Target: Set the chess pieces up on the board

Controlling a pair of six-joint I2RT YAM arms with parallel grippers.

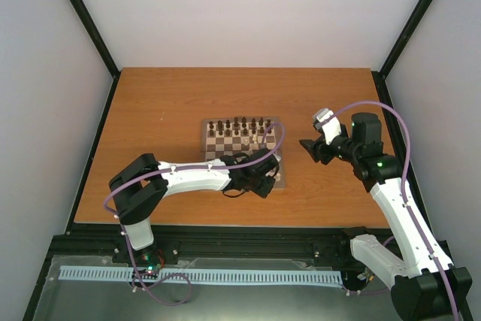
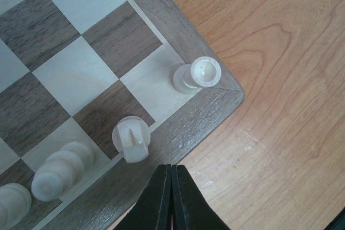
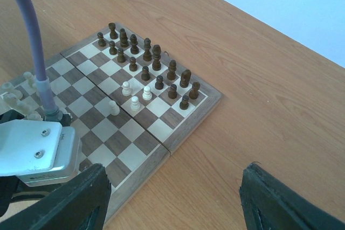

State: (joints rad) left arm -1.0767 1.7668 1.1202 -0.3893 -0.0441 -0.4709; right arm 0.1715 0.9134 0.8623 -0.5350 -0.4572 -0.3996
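Observation:
The board (image 1: 224, 146) lies mid-table. Dark brown pieces (image 3: 145, 57) stand in two rows along its far edge. Several cream pawns (image 3: 135, 103) stand mid-board in front of them. In the left wrist view a cream rook (image 2: 198, 74) stands on the corner square, with a cream knight (image 2: 131, 138) and a cream bishop (image 2: 59, 168) beside it along the board's edge (image 2: 183, 127). My left gripper (image 2: 172, 173) is shut and empty, above the board's frame next to the knight. My right gripper (image 3: 178, 208) is open and empty, above bare table right of the board (image 3: 178, 133).
My left arm (image 1: 188, 177) reaches across the board's near edge, and its white wrist (image 3: 32, 149) and purple cable (image 3: 32, 41) cover the near squares in the right wrist view. Black frame posts (image 1: 409, 28) and grey walls enclose the table.

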